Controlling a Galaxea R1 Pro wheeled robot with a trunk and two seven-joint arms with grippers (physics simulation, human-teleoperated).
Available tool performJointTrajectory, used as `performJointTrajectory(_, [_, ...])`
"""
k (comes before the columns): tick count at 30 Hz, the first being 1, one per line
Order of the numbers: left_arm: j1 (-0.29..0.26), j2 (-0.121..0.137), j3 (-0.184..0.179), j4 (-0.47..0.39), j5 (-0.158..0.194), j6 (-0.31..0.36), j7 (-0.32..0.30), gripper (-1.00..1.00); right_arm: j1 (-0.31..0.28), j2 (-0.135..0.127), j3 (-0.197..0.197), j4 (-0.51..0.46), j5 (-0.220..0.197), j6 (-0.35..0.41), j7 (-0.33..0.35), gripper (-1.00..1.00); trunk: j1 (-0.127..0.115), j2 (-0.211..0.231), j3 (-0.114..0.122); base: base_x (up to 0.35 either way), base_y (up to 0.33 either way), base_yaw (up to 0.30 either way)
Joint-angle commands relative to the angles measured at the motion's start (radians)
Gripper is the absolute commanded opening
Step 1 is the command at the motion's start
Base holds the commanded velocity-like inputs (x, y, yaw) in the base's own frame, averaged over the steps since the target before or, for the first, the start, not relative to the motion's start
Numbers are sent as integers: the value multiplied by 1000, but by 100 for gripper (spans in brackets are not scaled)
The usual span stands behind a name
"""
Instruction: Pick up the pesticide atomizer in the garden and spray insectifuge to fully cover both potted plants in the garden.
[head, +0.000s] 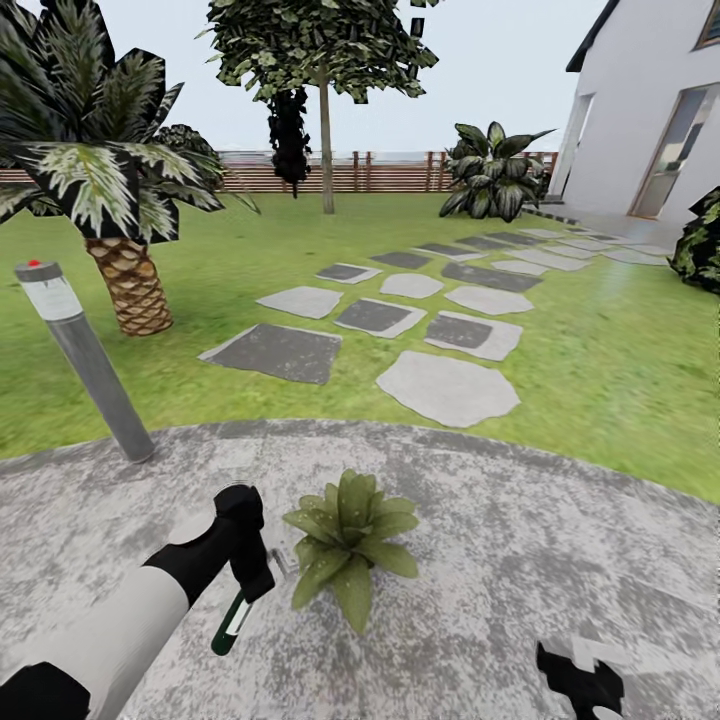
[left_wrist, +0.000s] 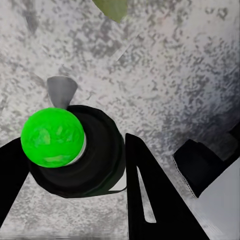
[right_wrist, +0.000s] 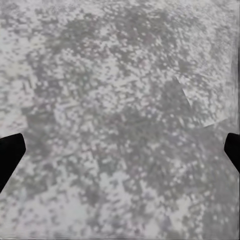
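The left gripper (head: 248, 570) pinches the pesticide atomizer (head: 229, 626), whose long axis hangs down from its fingers, slightly tilted. Just beside it sits a potted plant (head: 348, 540). The right gripper (head: 580, 680) is spread apart.

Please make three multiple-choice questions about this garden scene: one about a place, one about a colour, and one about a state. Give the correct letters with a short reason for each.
1. Where does the potted plant stand?
A. on the lawn
B. on the stone patio
C. on a stepping stone

2. What colour is the rounded end of the pesticide atomizer in the left wrist view?
A. red
B. white
C. bright green

3. What is the state of the left gripper?
A. shut on the atomizer
B. open above the plant
C. resting empty on the patio

Answers:
1 B: the potted plant sits on the grey stone patio.
2 C: the pesticide atomizer shows a bright green end.
3 A: the left gripper has its fingers closed around the bottle.
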Motion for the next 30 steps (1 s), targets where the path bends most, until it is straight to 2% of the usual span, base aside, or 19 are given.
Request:
performJointTrajectory(1, [0, 0, -2, 22, -2, 8, 6, -100, -1, 0, -2, 1, 8, -4, 0, 100, -1, 0, -1, -77, -63, 0])
performJointTrajectory(4, [0, 3, 11, 75, 2, 7, 25, -100, -1, 1, -2, 0, 15, -4, -1, 100, -1, 0, -1, -32, -27, 0])
performJointTrajectory(6, [32, 6, 123, 94, 2, 0, 81, -100, -1, 7, -2, 0, 16, -4, -2, 100, -1, 0, -1, -3, -2, 64])
performJointTrajectory(7, [39, 6, 150, 95, 2, -3, 109, -100, -1, 11, -2, 0, 17, -4, -2, 100, -1, 0, -1, -1, -1, 191])
performJointTrajectory(9, [44, 1, 173, 96, 3, -4, 147, -100, -1, 16, -2, 1, 18, -3, -2, 100, -1, 0, -1, 0, 0, 235])
performJointTrajectory(12, [46, -8, 181, 94, 5, -4, 163, -100, -1, 18, -2, 1, 18, -3, -2, 100, -1, 0, -1, 0, 0, 266])
performJointTrajectory(17, [45, -28, 185, 83, 8, 0, 151, -100, -1, 19, -2, 1, 18, -3, -2, 100, -1, 0, -1, 0, 0, 275])
performJointTrajectory(24, [37, -47, 177, 82, -2, -2, 54, -100, -1, 19, -2, 1, 18, -3, -2, 100, -1, 0, -1, 66, -34, 277])
performJointTrajectory(30, [34, -48, 176, 82, -6, -3, 46, -100, -1, 19, -2, 1, 18, -3, -2, 100, -1, 0, -1, 136, -212, 147])
